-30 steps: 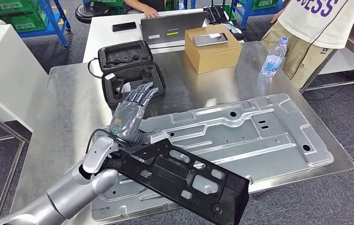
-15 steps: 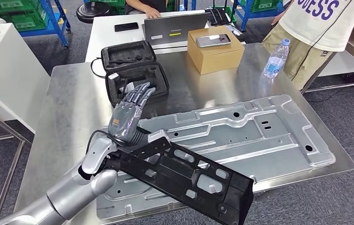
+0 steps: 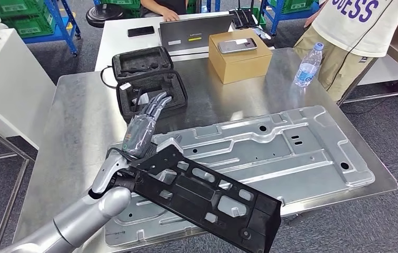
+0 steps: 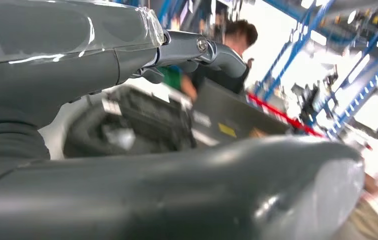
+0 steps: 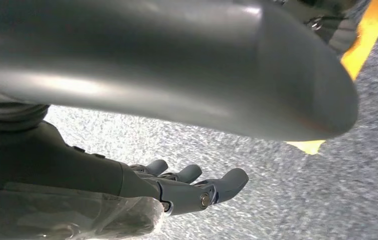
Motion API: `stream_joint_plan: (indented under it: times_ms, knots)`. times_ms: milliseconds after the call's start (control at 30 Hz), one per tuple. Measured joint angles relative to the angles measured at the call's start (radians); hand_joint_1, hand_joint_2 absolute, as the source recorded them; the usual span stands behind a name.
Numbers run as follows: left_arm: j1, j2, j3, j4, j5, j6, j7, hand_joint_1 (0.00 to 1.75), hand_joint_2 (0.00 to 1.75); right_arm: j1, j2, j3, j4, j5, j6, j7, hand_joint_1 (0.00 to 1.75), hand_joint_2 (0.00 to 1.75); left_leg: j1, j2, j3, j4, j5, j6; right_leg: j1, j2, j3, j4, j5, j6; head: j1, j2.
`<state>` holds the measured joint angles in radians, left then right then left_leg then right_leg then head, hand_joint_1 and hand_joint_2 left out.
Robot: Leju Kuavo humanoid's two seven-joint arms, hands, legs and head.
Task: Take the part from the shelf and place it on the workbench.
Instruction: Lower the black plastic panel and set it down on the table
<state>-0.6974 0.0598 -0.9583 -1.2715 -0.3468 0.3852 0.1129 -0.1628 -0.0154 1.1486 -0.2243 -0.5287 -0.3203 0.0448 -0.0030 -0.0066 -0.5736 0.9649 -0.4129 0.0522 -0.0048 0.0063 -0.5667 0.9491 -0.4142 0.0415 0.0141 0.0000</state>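
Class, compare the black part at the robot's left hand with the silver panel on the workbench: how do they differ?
The black part is dark and matte; the silver panel is shiny metal. The panel lies flat and is larger; the part sits tilted over its near edge. Both are long, with cut-outs.

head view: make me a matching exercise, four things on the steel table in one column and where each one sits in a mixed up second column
Things
1. phone
2. water bottle
3. black part
4. black foam case

Places
A. lying by the left hand over the silver metal panel
B. lying on top of the cardboard box
C. open, on the table just beyond the left hand's fingers
D. upright near the table's far right edge

Pairs: 1-B, 2-D, 3-A, 4-C
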Motion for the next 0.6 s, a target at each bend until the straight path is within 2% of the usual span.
stream_joint_plan:
  times_ms: [33,67,167,200,233,267,333,367,400,500,533,567,600]
  knots:
    - [0.004,0.0,0.003,-0.005,0.052,-0.006,-0.023,0.0,0.0,0.001,0.0,0.0,0.0,0.001,-0.001,-0.002,0.0,0.0,0.001,0.0,-0.007,0.016,-0.015,-0.006,-0.002,-0.001,-0.001,-0.002,0.003,-0.006,-0.001,0.0]
    - [0.007,0.0,0.005,-0.009,0.1,-0.011,-0.045,0.0,0.0,0.001,-0.001,0.0,0.0,0.002,-0.002,-0.003,0.0,0.0,0.003,0.001,-0.022,0.053,-0.042,-0.012,-0.004,-0.002,-0.002,-0.004,0.007,-0.011,-0.002,0.0]
    - [0.017,0.0,0.008,-0.02,0.187,-0.016,-0.081,0.0,0.0,0.004,-0.003,-0.001,0.0,0.003,-0.004,-0.005,0.0,0.0,0.008,0.002,-0.102,0.255,-0.146,-0.025,-0.004,-0.004,-0.01,-0.004,0.012,-0.019,-0.005,0.0]
    - [0.022,0.0,0.01,-0.024,0.203,-0.016,-0.086,0.0,0.0,0.006,-0.003,-0.001,0.0,0.004,-0.004,-0.006,0.0,0.0,0.008,0.002,-0.115,0.296,-0.159,-0.026,-0.004,-0.004,-0.013,-0.004,0.015,-0.02,-0.005,0.0]
    - [0.027,0.0,0.012,-0.028,0.217,-0.015,-0.09,0.0,0.0,0.008,-0.003,-0.001,0.0,0.004,-0.005,-0.006,0.0,0.0,0.008,0.002,-0.109,0.296,-0.153,-0.026,-0.004,-0.004,-0.015,-0.004,0.017,-0.02,-0.006,0.0]
    - [0.03,0.0,0.016,-0.032,0.229,-0.015,-0.095,0.0,0.0,0.01,-0.003,-0.001,0.0,0.004,-0.005,-0.006,0.0,0.0,0.008,0.002,-0.082,0.253,-0.13,-0.024,-0.003,-0.004,-0.017,-0.003,0.02,-0.019,-0.006,0.0]
    - [0.029,0.0,0.025,-0.043,0.242,-0.015,-0.1,0.0,0.0,0.012,-0.003,-0.001,0.0,0.004,-0.007,-0.006,0.0,0.0,0.006,0.002,0.003,0.1,-0.072,-0.016,-0.001,-0.003,-0.019,-0.003,0.024,-0.014,-0.006,0.0]
    - [0.028,0.0,0.028,-0.05,0.246,-0.014,-0.101,0.0,0.0,0.012,-0.003,-0.002,0.0,0.004,-0.008,-0.006,0.0,0.0,0.004,0.002,0.033,0.039,-0.053,-0.011,0.0,-0.003,-0.021,-0.002,0.027,-0.01,-0.005,0.0]
    - [0.027,0.0,0.03,-0.055,0.248,-0.014,-0.102,0.0,0.0,0.012,-0.003,-0.002,0.0,0.004,-0.008,-0.007,0.0,0.0,0.002,0.001,0.05,0.003,-0.042,-0.006,0.001,-0.003,-0.023,-0.001,0.03,-0.005,-0.005,0.0]
    - [0.028,0.003,0.033,-0.068,0.25,-0.014,-0.105,0.0,0.0,0.014,-0.004,-0.003,0.0,0.003,-0.009,-0.007,0.0,0.0,-0.001,0.001,0.046,-0.009,-0.028,0.011,0.0,-0.003,-0.03,0.0,0.037,0.012,-0.004,0.0]
    - [0.029,0.004,0.035,-0.072,0.25,-0.013,-0.106,0.0,0.0,0.016,-0.005,-0.003,0.0,0.003,-0.01,-0.007,0.0,0.0,0.0,0.001,0.043,-0.01,-0.021,0.017,-0.002,-0.003,-0.036,0.012,0.022,0.017,-0.004,0.0]
    - [0.029,0.004,0.037,-0.077,0.25,-0.012,-0.107,0.0,0.0,0.017,-0.006,-0.003,0.0,0.002,-0.01,-0.007,0.0,0.0,0.002,0.003,0.038,-0.012,-0.014,0.023,-0.003,-0.003,-0.05,0.043,-0.007,0.023,-0.003,0.0]
    - [0.029,0.004,0.04,-0.083,0.25,-0.011,-0.107,0.0,0.0,0.018,-0.006,-0.003,0.0,0.002,-0.011,-0.007,0.0,0.0,0.004,0.004,0.031,-0.012,-0.007,0.028,-0.005,-0.003,-0.071,0.098,-0.05,0.028,-0.002,0.0]
